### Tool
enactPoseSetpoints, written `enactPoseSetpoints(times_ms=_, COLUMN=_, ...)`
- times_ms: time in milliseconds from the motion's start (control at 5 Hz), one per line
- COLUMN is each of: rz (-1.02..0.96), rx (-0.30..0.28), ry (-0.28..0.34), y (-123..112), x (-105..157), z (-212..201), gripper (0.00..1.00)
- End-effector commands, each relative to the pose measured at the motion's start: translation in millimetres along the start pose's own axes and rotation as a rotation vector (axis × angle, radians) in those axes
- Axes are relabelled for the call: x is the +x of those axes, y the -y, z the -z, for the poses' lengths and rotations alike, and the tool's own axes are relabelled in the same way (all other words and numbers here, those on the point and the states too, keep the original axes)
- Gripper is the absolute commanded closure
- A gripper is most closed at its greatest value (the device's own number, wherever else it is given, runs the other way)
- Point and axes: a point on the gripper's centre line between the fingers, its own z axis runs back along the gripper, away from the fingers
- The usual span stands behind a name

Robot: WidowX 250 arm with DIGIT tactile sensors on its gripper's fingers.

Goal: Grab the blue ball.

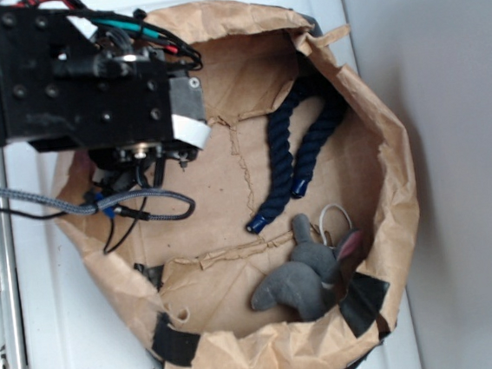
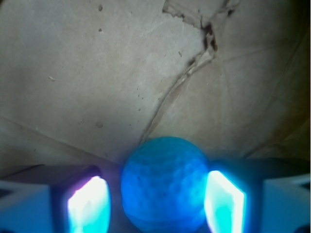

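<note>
In the wrist view the blue ball (image 2: 164, 182), round and faintly dimpled, rests on brown paper between my two fingers. My gripper (image 2: 156, 206) is open around it. The right pad (image 2: 224, 201) sits at the ball's edge, while a narrow dark gap separates the left pad (image 2: 89, 206) from it. In the exterior view my black arm (image 1: 69, 71) hangs over the left side of the paper-lined basin and hides both the ball and the fingers beneath it.
A dark navy twisted rope (image 1: 299, 149) lies at the upper right of the basin. A grey plush toy (image 1: 305, 275) sits at the lower right. The crumpled paper wall (image 1: 398, 178) rings the basin. Cables (image 1: 135, 208) dangle below the arm.
</note>
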Motion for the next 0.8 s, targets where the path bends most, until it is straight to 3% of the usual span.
enactPoseSetpoints(times_ms=0, rz=-0.019, rx=0.02, ry=0.037, y=0.1, x=1.4, z=-10.1, gripper=1.0)
enactPoseSetpoints(times_ms=200, rz=-0.025, rx=0.011, ry=0.046, y=0.2, x=3.2, z=-9.5, gripper=1.0)
enactPoseSetpoints(times_ms=600, rz=-0.085, rx=-0.06, ry=0.118, y=1.1, x=4.1, z=-15.6, gripper=1.0)
